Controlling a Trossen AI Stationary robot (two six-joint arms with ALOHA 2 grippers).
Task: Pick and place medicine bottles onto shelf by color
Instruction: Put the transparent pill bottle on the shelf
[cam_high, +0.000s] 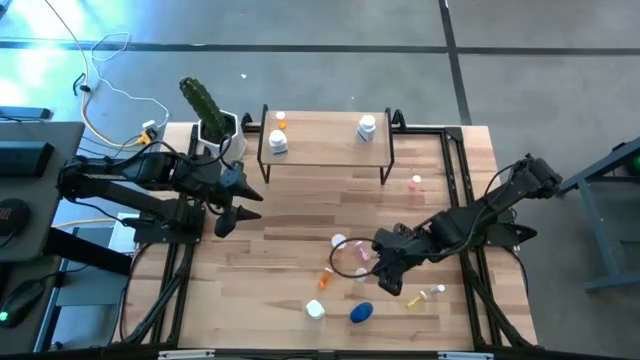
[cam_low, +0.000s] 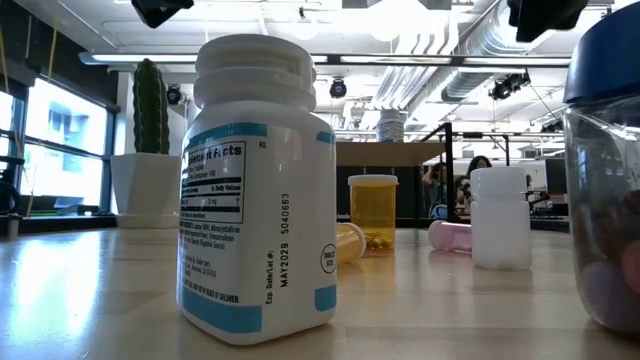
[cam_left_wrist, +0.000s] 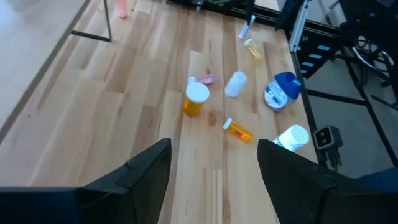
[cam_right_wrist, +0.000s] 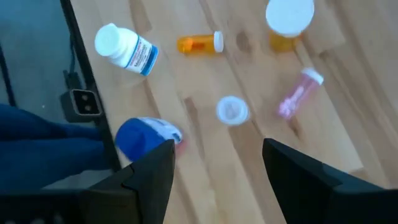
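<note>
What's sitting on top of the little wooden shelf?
Three bottles stand on the shelf: a small orange one and a white one near one end, and another white one near the other. The tabletop under the shelf is covered, so I can't see there.

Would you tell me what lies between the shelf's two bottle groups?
Nothing: in the high view, the shelf top is bare between them.

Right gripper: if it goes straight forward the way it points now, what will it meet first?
Probably the small white-capped bottle standing on the table, seen cap-up just ahead of the open right gripper. The blue-capped jar lies off to one side. Depth is hard to judge here.
</note>
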